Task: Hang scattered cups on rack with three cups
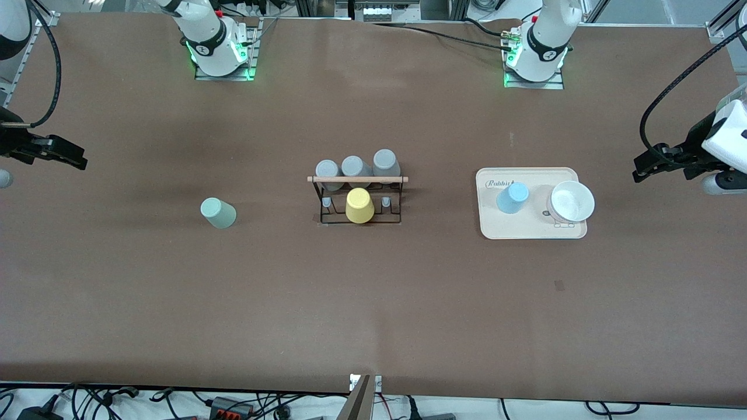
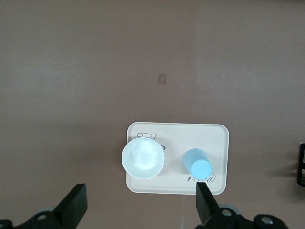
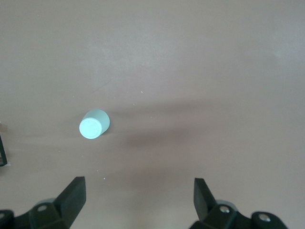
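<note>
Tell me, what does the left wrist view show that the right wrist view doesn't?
Only the left wrist view shows the beige tray carrying the light blue cup and a white bowl, seen past the open left gripper. Only the right wrist view shows the sage-green cup standing alone on the table, past the open right gripper. Both show the bare brown table and a sliver of the black rack at the picture's edge.

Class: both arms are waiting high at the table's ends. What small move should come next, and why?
Probably lower the open right gripper toward the sage-green cup, which stands alone upside down at its end; the rack shows free pegs beside the yellow cup. The open left gripper waits.
</note>
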Tool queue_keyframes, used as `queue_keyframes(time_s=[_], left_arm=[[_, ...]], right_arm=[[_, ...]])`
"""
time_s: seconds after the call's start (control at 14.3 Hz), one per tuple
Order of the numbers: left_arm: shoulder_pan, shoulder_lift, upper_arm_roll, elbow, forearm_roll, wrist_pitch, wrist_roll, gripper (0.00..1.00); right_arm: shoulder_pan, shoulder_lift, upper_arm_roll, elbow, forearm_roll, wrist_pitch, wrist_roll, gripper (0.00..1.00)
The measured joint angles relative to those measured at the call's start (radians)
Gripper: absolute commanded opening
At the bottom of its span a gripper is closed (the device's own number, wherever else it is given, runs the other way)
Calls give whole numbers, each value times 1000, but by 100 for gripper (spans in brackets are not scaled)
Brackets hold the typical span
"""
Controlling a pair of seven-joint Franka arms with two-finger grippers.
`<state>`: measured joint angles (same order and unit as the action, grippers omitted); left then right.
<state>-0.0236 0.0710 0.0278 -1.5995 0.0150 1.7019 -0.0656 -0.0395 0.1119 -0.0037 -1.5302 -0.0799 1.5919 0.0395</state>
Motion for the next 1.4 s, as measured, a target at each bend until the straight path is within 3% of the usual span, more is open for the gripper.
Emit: queue_keyframes(time_s=[0.56, 0.91, 1.4], left_arm=[[-5, 0, -3, 0, 0, -25, 1, 100], [-25, 11, -40, -3, 0, -41, 2, 100], [-81, 176, -44, -15, 0, -42, 91, 100]], right_arm=[[0, 0, 0, 0, 0, -7, 0, 100], [3, -7, 2, -16, 3, -21, 0, 100], [4, -126, 3, -194, 4, 38, 0, 100]])
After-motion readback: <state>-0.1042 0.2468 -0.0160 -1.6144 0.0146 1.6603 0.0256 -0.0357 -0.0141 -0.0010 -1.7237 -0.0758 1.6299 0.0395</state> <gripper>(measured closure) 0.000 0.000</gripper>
